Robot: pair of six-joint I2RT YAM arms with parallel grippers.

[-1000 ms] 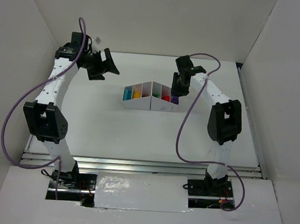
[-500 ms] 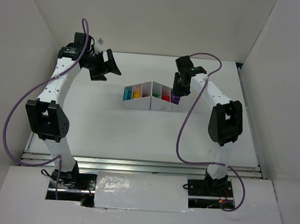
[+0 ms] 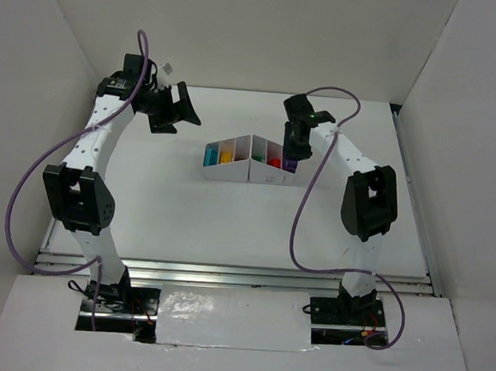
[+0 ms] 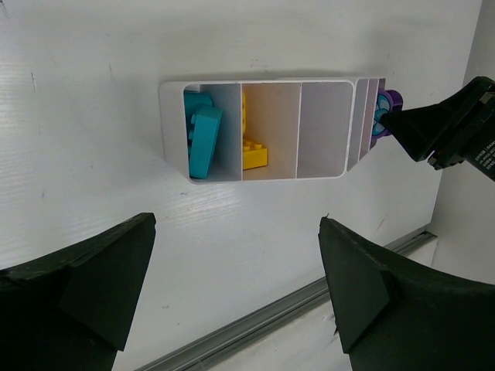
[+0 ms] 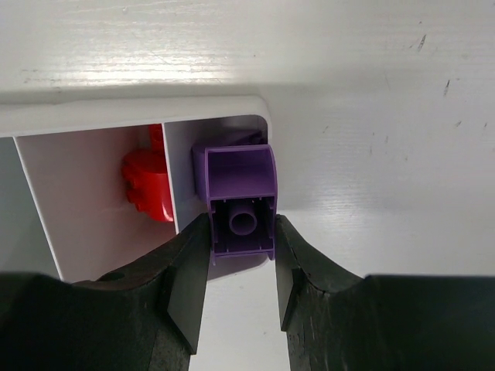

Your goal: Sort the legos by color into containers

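Observation:
The white divided tray (image 3: 232,172) stands mid-table. It holds a light blue brick (image 4: 203,139), a yellow brick (image 4: 254,151) and a red brick (image 5: 147,184) in separate compartments. My right gripper (image 5: 241,232) is shut on a purple brick (image 5: 241,205), held at the tray's rightmost compartment beside the red one. In the top view that gripper (image 3: 294,146) hangs over the tray's right end. My left gripper (image 4: 237,224) is open and empty, raised to the tray's far left (image 3: 181,111). The tray's open compartments face the left wrist view.
White walls enclose the table on the left, back and right. A metal rail (image 3: 241,275) runs along the near edge of the table. Purple cables loop beside both arms.
My right gripper has shifted slightly left and back over the tray's right end with the purple brick. My left gripper turned a little, then held still.

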